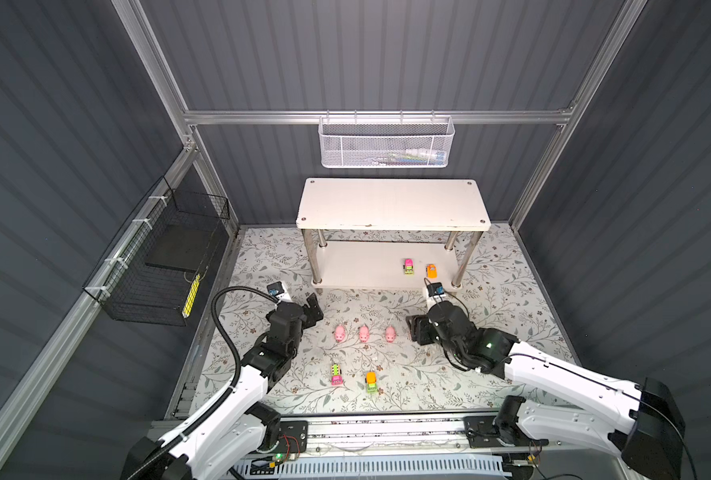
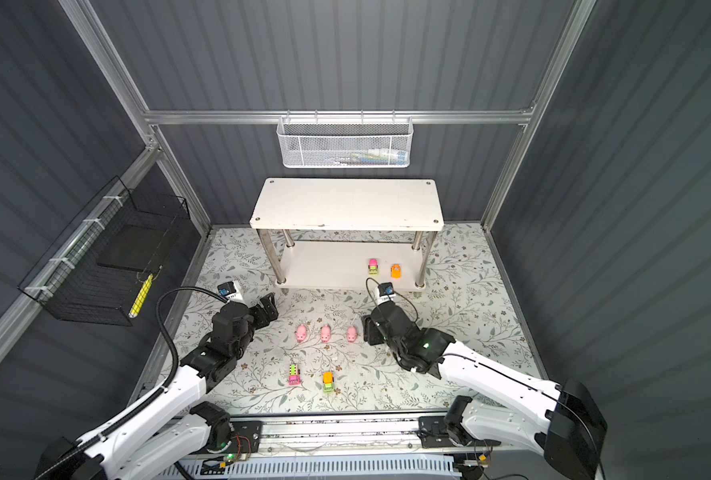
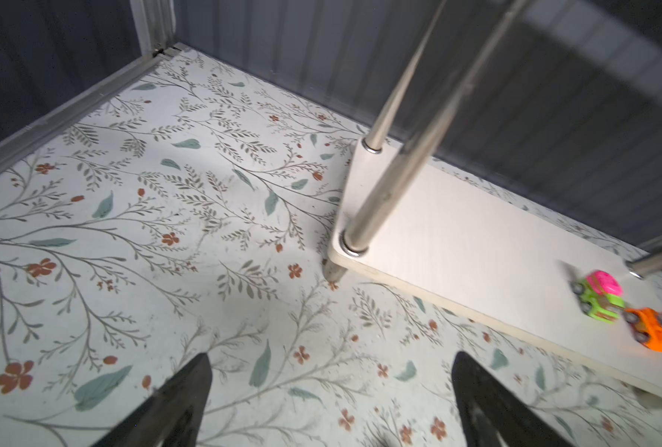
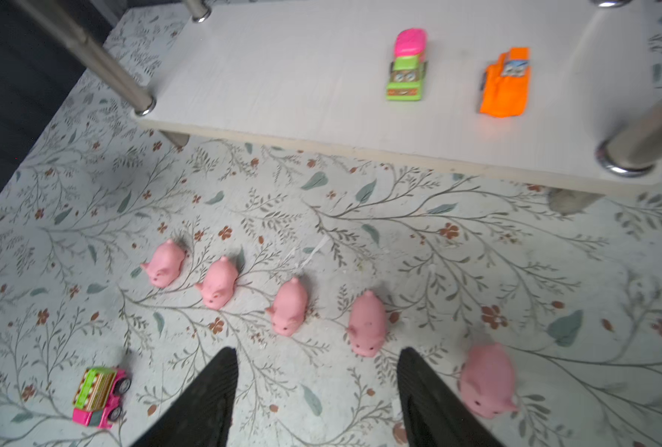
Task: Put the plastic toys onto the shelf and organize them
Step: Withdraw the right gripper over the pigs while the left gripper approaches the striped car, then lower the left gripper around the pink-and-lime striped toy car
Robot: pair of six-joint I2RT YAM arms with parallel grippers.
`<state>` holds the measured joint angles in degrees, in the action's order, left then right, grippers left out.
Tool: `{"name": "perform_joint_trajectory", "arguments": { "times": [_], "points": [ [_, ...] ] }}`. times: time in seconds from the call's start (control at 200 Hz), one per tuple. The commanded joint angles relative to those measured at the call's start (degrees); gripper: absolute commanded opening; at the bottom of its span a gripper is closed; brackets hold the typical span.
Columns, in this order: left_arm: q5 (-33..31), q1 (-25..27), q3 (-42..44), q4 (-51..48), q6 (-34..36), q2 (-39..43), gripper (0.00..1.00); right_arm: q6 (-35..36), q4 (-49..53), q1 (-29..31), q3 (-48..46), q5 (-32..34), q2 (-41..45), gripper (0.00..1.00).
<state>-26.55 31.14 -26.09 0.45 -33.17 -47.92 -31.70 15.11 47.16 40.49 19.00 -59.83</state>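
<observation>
Pigs, five of them, pink and smooth with small dark eyes, stand in a row across the floral mat in front of the shelf. Each body's long axis runs from shelf to robot, face toward the robot. The nearest pig sits just ahead of the right gripper, slightly off the gap toward one finger, and the end pig lies just outside that finger. The jaws stand apart with only mat between them; once centred, closing should meet the pig's narrow flanks. The left gripper, spread wide and empty, faces the shelf's corner post. A pink-and-green truck and an orange car rest on the lower board. A pink truck and an orange-and-green truck wait on the mat.
</observation>
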Motion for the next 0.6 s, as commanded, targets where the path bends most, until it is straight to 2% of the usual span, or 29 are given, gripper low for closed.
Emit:
{"name": "perform_joint_trajectory", "arguments": {
  "times": [0.0, 0.13, 0.26, 0.355, 0.445, 0.595],
  "points": [
    [-2.9, 5.6, -3.0, -14.2, -5.7, 2.8, 0.96, -0.4, 1.9, -4.5, -0.8, -0.4, 2.4, 0.68],
    [-6.7, 14.9, -4.1, -22.5, -11.1, 1.6, 0.96, 1.8, 1.3, -9.2, -1.1, -2.1, 3.7, 0.68],
    [-15.1, 28.2, -6.7, -30.8, -19.4, -4.6, 0.97, 3.3, 0.0, -11.2, -1.4, -3.7, 3.1, 0.69],
    [-17.8, 35.1, -9.0, -35.9, -26.7, -9.7, 0.98, 3.5, -1.1, -12.1, -2.1, -5.5, 2.6, 0.70],
    [-19.0, 39.2, -9.9, -38.8, -32.6, -13.3, 0.98, 3.2, -2.6, -12.5, -3.4, -7.0, 2.4, 0.70],
    [-18.5, 41.6, -10.0, -40.8, -38.6, -17.1, 0.98, 3.3, -3.8, -13.0, -5.1, -8.3, 2.4, 0.71]
  ]
}}
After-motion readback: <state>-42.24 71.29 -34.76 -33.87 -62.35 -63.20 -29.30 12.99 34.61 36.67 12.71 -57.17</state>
